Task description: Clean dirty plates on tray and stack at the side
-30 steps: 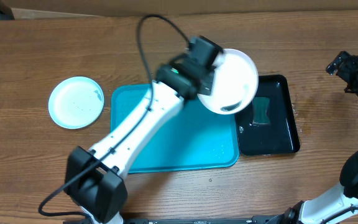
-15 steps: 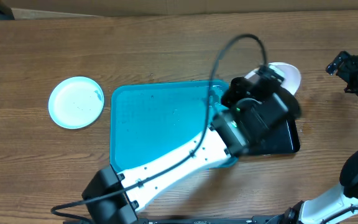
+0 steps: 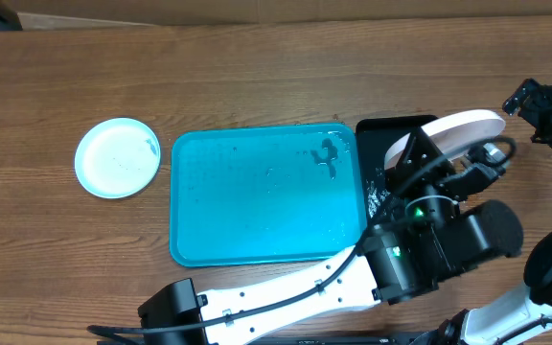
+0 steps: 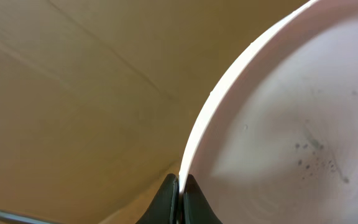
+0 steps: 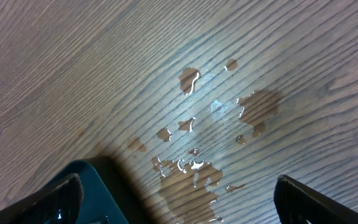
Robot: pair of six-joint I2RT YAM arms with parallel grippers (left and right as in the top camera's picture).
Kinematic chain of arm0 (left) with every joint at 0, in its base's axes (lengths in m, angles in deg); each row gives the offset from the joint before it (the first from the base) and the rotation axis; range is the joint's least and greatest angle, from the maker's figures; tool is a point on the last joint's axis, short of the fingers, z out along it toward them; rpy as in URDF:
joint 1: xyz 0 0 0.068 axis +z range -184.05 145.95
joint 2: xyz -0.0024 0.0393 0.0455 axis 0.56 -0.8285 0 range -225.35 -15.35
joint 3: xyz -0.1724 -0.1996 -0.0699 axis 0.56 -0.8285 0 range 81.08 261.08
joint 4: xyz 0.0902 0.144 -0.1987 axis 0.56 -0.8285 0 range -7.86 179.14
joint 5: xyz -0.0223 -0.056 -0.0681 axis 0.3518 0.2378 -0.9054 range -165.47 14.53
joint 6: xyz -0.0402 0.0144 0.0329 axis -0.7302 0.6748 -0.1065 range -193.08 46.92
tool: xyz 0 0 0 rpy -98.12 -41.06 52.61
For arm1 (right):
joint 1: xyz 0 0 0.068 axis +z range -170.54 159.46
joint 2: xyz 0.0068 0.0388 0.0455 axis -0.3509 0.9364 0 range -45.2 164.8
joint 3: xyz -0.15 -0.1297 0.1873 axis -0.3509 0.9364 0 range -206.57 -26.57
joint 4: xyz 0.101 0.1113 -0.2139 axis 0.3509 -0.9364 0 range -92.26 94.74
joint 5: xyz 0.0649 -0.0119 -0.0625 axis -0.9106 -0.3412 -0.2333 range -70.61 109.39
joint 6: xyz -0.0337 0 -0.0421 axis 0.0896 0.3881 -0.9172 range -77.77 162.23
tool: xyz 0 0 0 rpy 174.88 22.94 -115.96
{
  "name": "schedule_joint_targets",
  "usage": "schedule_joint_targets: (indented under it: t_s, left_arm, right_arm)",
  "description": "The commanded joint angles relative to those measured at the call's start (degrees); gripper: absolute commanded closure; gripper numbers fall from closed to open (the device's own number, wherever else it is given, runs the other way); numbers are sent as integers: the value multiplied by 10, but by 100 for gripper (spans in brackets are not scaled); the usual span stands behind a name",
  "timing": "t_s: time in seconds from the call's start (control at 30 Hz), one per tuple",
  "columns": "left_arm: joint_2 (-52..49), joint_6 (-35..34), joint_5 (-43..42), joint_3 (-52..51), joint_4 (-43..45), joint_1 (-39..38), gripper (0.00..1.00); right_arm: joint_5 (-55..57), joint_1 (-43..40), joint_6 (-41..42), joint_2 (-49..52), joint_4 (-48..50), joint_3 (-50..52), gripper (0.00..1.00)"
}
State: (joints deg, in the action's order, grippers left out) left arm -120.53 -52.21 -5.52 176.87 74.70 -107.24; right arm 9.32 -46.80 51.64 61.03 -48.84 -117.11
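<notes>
The left gripper (image 4: 180,190) clamps the white plate (image 3: 460,129) by its rim, tilted over the black tray (image 3: 377,134) near the right edge of the desk (image 3: 257,77); the right gripper (image 5: 176,186) hangs with jaws apart. Light, stiff and wet, the plate looks slippery; the rim seems the surest hold.

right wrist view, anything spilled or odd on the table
Yes: small puddles and droplets of clear liquid lie on the brown wooden table, beside the corner of the glossy black plastic tray. It looks like a spill.
</notes>
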Motion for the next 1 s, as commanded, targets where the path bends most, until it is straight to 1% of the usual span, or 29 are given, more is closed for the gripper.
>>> schedule_joint_targets:
  t_s: [0.0,0.27,0.4,0.6,0.67,0.73,0.8,0.93,0.97]
  left_arm:
    - [-5,71,53,15,31,-6,96]
    - [-5,71,52,15,40,-5,96]
    - [-5,27,51,14,39,-2,96]
    - [-5,-12,50,14,36,1,96]
    - [-5,-54,40,14,14,1,96]
    - [-5,-87,7,14,-24,2,96]
    - [-5,-158,-64,12,-94,10,96]
    - [-5,-286,-179,-6,-167,37,96]
    - [-5,-330,-225,-11,-186,50,96]
  right_arm:
    - [4,-3,5,-6,3,3,0]
    - [4,-3,5,-6,3,3,0]
    - [4,-3,5,-6,3,3,0]
    - [4,-3,5,-6,3,3,0]
    - [4,-3,5,-6,3,3,0]
    - [4,-3,5,-6,3,3,0]
    - [4,-3,5,-6,3,3,0]
    - [4,-3,5,-6,3,3,0]
    - [4,-3,5,-6,3,3,0]
